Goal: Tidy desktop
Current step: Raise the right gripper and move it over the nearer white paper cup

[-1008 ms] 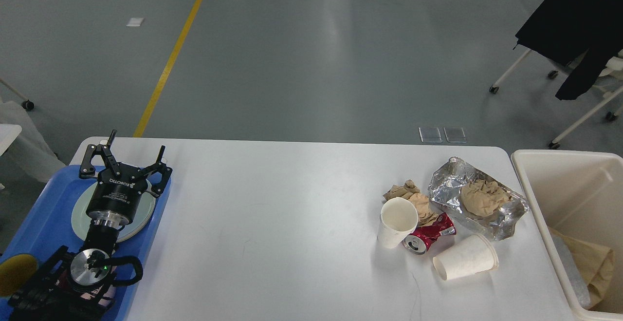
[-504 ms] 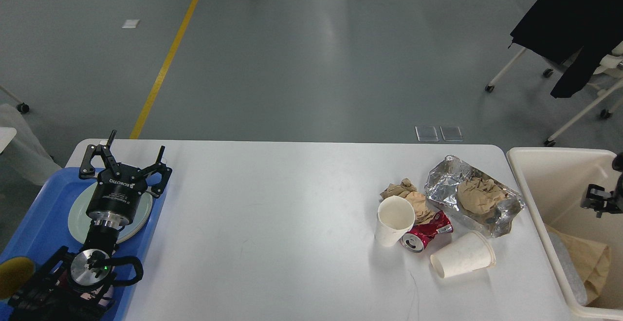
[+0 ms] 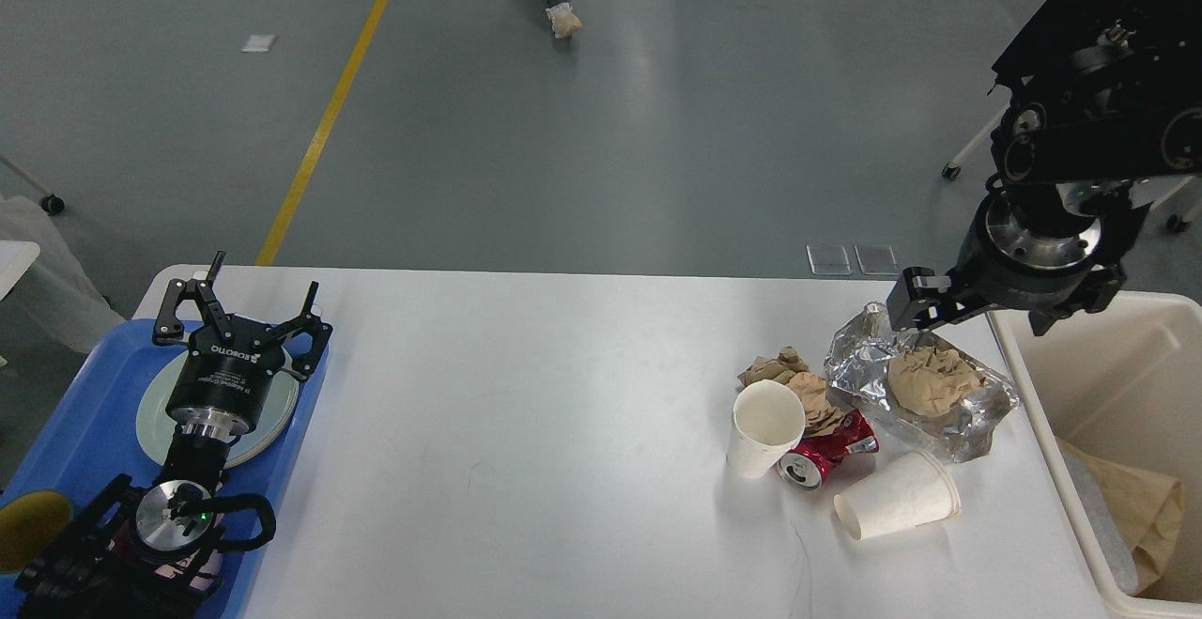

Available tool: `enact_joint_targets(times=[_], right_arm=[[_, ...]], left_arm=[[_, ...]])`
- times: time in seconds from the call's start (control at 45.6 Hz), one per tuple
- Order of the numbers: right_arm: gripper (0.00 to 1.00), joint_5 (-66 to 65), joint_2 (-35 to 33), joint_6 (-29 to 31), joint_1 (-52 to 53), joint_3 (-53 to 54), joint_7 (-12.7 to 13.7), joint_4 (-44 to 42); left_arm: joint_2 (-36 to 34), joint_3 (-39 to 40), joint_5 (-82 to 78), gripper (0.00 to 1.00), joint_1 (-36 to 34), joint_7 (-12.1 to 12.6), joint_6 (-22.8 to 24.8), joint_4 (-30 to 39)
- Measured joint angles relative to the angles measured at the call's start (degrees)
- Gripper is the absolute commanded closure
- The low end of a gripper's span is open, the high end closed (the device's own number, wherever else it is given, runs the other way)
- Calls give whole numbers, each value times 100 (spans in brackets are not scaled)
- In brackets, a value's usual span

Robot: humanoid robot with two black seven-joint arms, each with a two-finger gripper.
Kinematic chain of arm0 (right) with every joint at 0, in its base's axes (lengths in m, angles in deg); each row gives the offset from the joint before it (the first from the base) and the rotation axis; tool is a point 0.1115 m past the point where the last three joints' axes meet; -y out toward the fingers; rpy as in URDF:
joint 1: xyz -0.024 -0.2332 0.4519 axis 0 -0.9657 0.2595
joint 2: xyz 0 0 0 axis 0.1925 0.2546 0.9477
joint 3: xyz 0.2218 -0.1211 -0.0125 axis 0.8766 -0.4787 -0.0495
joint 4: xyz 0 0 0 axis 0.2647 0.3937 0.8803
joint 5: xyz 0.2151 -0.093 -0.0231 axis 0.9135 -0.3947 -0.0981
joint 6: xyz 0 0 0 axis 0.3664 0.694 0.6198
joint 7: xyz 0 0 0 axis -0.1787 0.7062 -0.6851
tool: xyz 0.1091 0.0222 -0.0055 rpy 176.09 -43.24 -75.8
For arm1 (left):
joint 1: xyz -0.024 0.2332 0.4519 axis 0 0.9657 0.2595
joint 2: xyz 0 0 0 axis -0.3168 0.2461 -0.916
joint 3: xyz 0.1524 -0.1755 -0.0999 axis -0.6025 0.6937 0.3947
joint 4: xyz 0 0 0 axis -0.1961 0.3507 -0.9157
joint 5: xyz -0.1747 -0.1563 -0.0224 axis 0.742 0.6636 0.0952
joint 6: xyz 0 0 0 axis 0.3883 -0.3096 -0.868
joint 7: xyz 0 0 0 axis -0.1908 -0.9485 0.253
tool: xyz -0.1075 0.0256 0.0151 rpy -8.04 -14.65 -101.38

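Left gripper [image 3: 246, 307]: fingers spread apart, holding nothing, above the plate [image 3: 272, 417] in the blue tray [image 3: 94, 394], at the desktop's [image 3: 526, 431] left end.

Right gripper [image 3: 977, 309]: seen from behind, dark; one finger [image 3: 916, 298] visible at its left, the other not clear, so cannot tell if apart or together. Hangs above the far right corner of the desktop, at the far left corner of the bin [image 3: 1061, 318].

Just below this gripper: foil [image 3: 958, 412] with a brown paper ball [image 3: 932, 379] on it. Further toward the near-left of it: second crumpled paper [image 3: 789, 377], upright cup [image 3: 765, 431], red can [image 3: 826, 457] lying and touching this cup, second cup [image 3: 897, 509] on its side just beside the can.

To the right of the gripper, inside the bin: brown paper [image 3: 1141, 502].

Desktop spreads below both grippers, its middle bare.
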Motion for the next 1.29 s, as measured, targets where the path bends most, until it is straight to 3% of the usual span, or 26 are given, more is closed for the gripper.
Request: enact_joint_targets(times=[0.066, 0.132, 0.197, 0.614, 0.855, 1.293], right_arm=[[0, 20, 299, 109, 270, -254, -765, 103], [0, 22, 523, 163, 543, -464, -1366, 228], [0, 16, 671, 182, 804, -581, -1613, 355], [0, -33, 915, 111, 918, -139, -1615, 557], [0, -337, 1134, -391, -321, 665, -1585, -109], [3, -467, 2093, -755, -2289, 779, -1526, -1758]], left_arm=[[0, 0, 0, 3, 0, -3, 0, -1], [0, 0, 0, 3, 0, -5, 0, -2], [0, 0, 0, 3, 0, -6, -1, -3], [0, 0, 0, 3, -1, -5, -3, -3], [1, 0, 1, 3, -2, 3, -2, -1], [1, 0, 0, 3, -2, 3, 1, 3]])
